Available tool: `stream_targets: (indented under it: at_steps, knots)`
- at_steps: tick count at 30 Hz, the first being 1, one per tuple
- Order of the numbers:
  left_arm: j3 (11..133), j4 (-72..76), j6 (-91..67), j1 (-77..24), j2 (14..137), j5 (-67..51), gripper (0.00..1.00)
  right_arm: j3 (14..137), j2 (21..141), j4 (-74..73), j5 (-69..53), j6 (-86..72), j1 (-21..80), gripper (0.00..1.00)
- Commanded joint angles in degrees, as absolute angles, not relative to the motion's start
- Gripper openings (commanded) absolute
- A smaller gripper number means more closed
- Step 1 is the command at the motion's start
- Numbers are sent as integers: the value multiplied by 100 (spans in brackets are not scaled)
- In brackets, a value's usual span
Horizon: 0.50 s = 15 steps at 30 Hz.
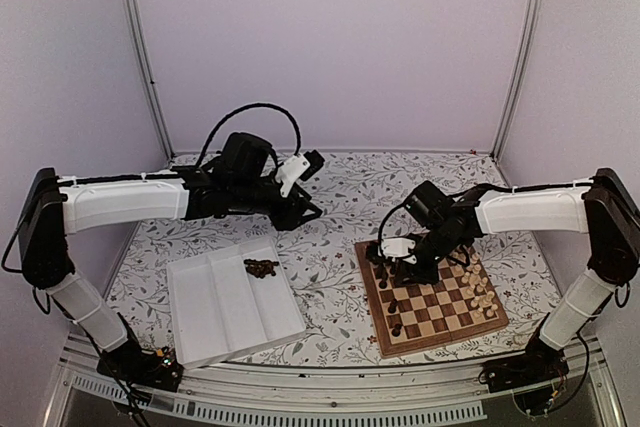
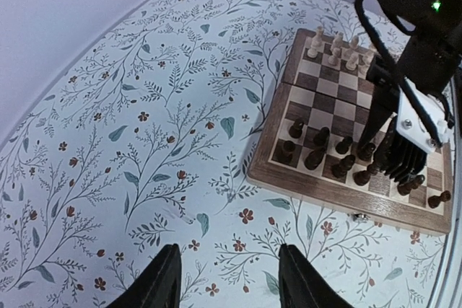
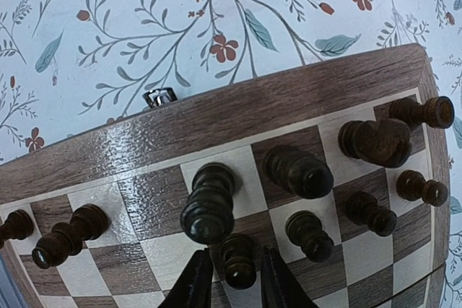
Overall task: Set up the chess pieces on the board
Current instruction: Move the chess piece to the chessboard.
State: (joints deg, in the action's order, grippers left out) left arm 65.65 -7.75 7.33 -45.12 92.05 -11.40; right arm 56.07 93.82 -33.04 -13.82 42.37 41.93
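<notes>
Dark turned-wood pawn (image 3: 238, 261) between narrowly parted right jaws; left jaws part open, empty; glossy board (image 3: 216, 113).

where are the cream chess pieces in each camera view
Top external: the cream pieces stand right of centre, along the right edge of the board.
Left wrist: the cream pieces are at upper right, on the far edge of the board.
Right wrist: not in it; only dark pieces show.
Shared landmark: the board, with its brown border, is in all three views.
</notes>
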Motion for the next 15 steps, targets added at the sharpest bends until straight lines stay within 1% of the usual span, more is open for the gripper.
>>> stream_targets:
  at_steps: [1,6,10,12,15]
  knots:
    - [6749,-819,816,-4588,9287,-1180,48,5786,9266,-3332,-1412,4143,4158,29]
    - [6733,-939,824,-4601,9256,-1009,48,5953,8893,-3826,-1393,4152,4038,34]
    - [6889,-1414,727,-4742,9257,-140,48,5963,8279,-4174,-1396,4191,3716,37]
    - [7051,-1845,501,-4759,9268,273,48,5947,7934,-4201,-1599,4167,3417,38]
    - [6981,-2268,51,-4711,9120,489,48,5797,7413,-4087,-2179,4106,2873,39]
